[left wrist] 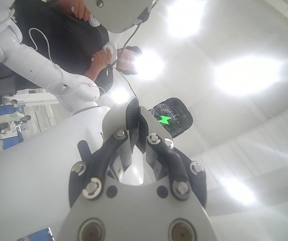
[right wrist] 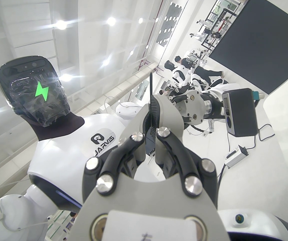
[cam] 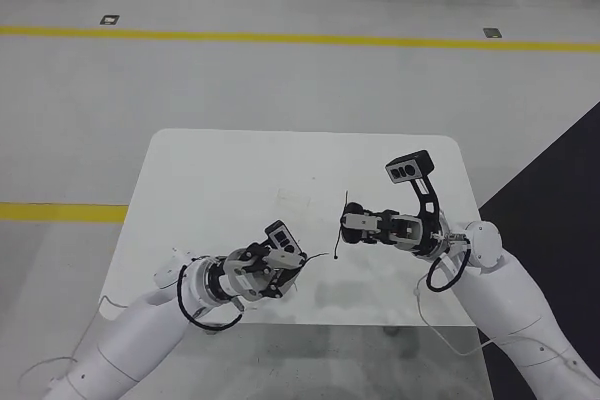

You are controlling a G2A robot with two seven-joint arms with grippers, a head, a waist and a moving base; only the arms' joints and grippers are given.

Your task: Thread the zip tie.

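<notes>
**Both hands pinch the zip tie over the worktop's near half**

Top view: the left hand (cam: 278, 263) hangs close to the near edge of the worktop (cam: 230, 170). It is closed on one thin end of the black zip tie (cam: 345, 205), and that end points toward the right edge. The right hand (cam: 351, 228), nearer the right edge, is clamped on another stretch of the tie. This stretch runs past the hand toward the far edge one way and the near edge the other. The two stretches come close together just beside the right hand; whether they touch cannot be told.

Left wrist view: the left hand (left wrist: 136, 119) has its pads pressed together. A thin dark strand (left wrist: 126, 83), likely the zip tie, leaves the tips.

Right wrist view: the right hand (right wrist: 154, 116) grips the zip tie (right wrist: 150, 88) flat between its pads, and the strap stands straight out beyond them.

The step in hand looks like lining the free tip up with the head's slot. It would go best with the right hand as a steady anchor while the left feeds slowly along the slot's axis. A short free length would stop the tip flexing aside.
</notes>
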